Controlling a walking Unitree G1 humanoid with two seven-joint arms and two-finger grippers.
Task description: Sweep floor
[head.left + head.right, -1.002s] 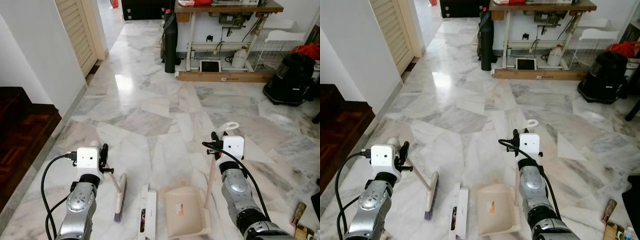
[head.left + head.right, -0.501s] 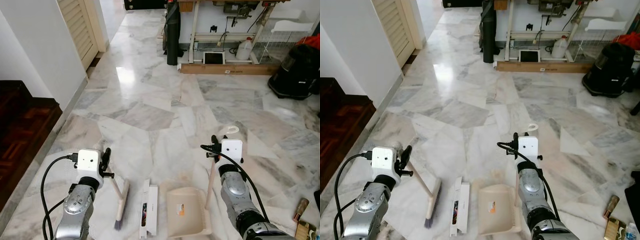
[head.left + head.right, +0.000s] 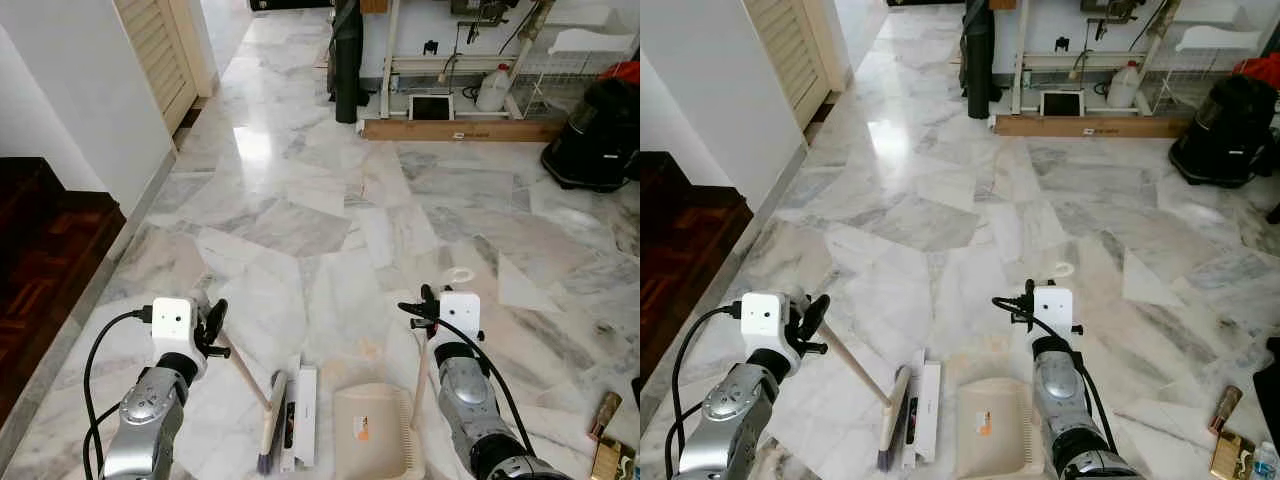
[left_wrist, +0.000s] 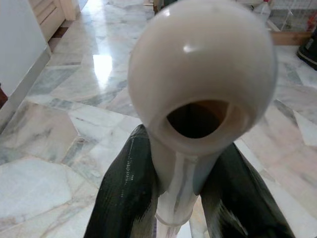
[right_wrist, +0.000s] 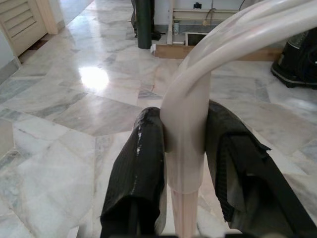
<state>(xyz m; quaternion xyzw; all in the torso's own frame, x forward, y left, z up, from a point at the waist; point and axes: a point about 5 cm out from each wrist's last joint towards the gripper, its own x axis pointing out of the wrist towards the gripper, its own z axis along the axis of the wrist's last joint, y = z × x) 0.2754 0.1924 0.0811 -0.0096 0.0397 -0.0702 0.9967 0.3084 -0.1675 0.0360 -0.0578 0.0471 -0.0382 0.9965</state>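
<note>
Broom (image 3: pixel 268 432) lay with its bristle head low on the marble floor (image 3: pixel 300 210), touching a flat white box (image 3: pixel 304 428), its stick slanting up to the left hand (image 3: pixel 208 322). In the head views the dustpan (image 3: pixel 372 442) sat flat just beside the box on the other side, its mouth facing the broom, so that the box probably could be pushed straight in. Its upright handle ran up to the right hand (image 3: pixel 428 310).

In the left wrist view the left hand's two black fingers (image 4: pixel 130 188) were closed tight on the broom's stick just below its round hollow end cap, a high grip that probably gave a long reach.

In the right wrist view the right hand's fingers (image 5: pixel 146 163) clamped the dustpan handle (image 5: pixel 184 148) under its looped top.

Ahead the floor was open; a white wall (image 3: pixel 70 110) and dark wooden step (image 3: pixel 40 260) bordered the left, and a workbench (image 3: pixel 460 100) and black vacuum (image 3: pixel 598 140) stood well apart at the far end.
</note>
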